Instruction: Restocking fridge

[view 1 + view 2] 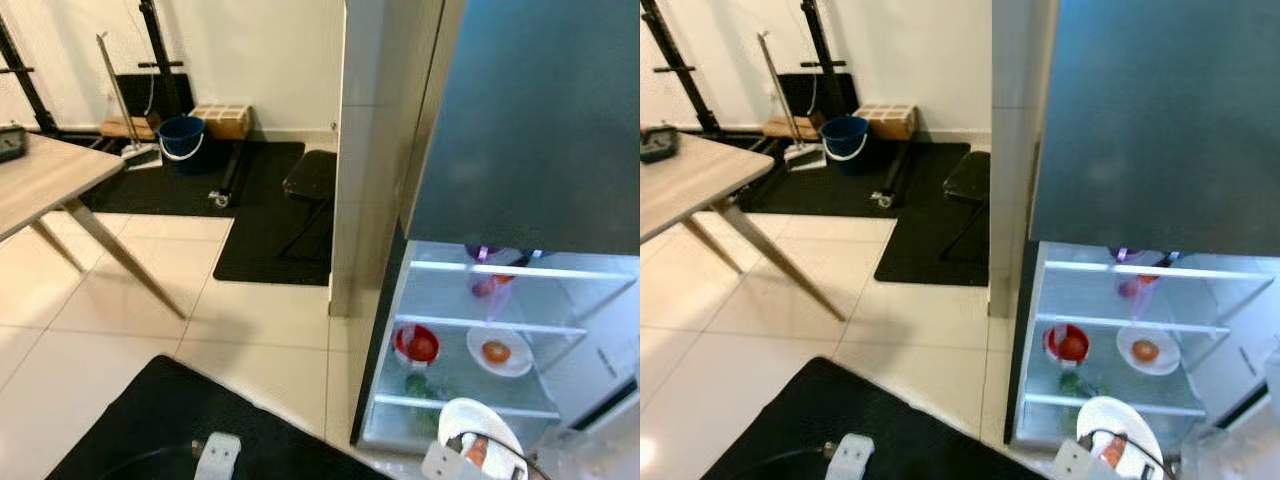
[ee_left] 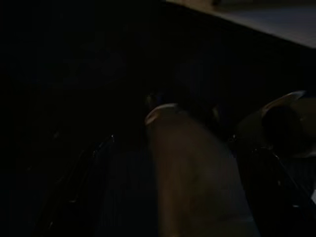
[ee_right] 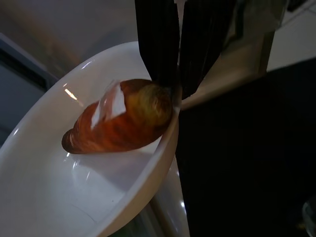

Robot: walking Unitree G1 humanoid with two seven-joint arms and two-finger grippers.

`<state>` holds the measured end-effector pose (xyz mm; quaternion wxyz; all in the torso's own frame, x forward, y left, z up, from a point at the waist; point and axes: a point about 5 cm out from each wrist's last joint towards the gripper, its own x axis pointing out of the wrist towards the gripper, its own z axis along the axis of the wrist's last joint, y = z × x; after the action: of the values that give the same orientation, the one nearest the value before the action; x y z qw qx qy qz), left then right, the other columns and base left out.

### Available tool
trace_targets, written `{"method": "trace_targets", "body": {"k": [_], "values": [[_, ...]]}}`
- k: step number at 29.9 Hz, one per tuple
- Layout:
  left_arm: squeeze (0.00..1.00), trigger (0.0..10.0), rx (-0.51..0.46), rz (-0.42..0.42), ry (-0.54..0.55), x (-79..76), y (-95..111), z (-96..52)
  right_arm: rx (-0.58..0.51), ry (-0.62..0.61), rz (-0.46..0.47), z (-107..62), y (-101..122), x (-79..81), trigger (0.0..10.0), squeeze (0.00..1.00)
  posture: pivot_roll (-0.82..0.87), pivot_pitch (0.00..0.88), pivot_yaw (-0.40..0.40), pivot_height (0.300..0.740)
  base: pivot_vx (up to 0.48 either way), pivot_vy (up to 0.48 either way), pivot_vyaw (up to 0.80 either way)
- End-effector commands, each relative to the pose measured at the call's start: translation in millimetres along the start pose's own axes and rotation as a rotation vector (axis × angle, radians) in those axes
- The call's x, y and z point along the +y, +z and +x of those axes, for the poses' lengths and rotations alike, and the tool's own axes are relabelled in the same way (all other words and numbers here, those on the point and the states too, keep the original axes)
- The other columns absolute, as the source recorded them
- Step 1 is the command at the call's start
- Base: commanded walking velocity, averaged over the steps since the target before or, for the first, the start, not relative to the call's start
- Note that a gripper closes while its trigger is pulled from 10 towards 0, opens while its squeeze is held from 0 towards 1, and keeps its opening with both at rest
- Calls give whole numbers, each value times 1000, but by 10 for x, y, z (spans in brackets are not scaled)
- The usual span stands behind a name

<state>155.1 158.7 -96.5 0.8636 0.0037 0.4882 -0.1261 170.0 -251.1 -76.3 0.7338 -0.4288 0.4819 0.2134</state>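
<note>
Right hand (image 3: 173,91) is pinching the rim of a shallow white bowl (image 3: 59,197) holding a glossy orange-brown carrot (long axis across the bowl). Open fridge's glass shelves (image 1: 490,325) lie just ahead, slightly far-right. Left hand: can't tell.

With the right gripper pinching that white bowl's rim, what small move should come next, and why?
Probably carry the white bowl forward toward the open fridge. The right gripper is shut on its rim, with the orange-brown food inside, and the bowl hangs low in front of the lit shelves, not yet on one.
</note>
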Motion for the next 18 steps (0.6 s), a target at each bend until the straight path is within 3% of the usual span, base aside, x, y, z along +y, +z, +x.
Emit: {"method": "trace_targets", "body": {"k": [1, 7, 15, 18], "values": [[0, 10000, 18, -1, -6, -17, -55, -6, 3, 2, -5, 4, 4, 38, 10000, 0, -26, 0, -21, 740, 0, 0, 0], [0, 10000, 14, 0, -12, -20, -45, -4, 11, 9, -9, 3, -14, 79, 10000, 0, -26, 0, -21, 740, 0, 0, 0], [0, 10000, 13, 15, -23, -23, -27, -1, 16, 11, -13, 1, -31, 82, 10000, 0, -29, 0, -22, 740, 0, -433, 0], [0, 10000, 6, 5, -18, -21, -15, 1, 15, 8, -17, 1, -30, 72, 10000, 0, -30, 0, -23, 740, 0, 0, 0]]}}
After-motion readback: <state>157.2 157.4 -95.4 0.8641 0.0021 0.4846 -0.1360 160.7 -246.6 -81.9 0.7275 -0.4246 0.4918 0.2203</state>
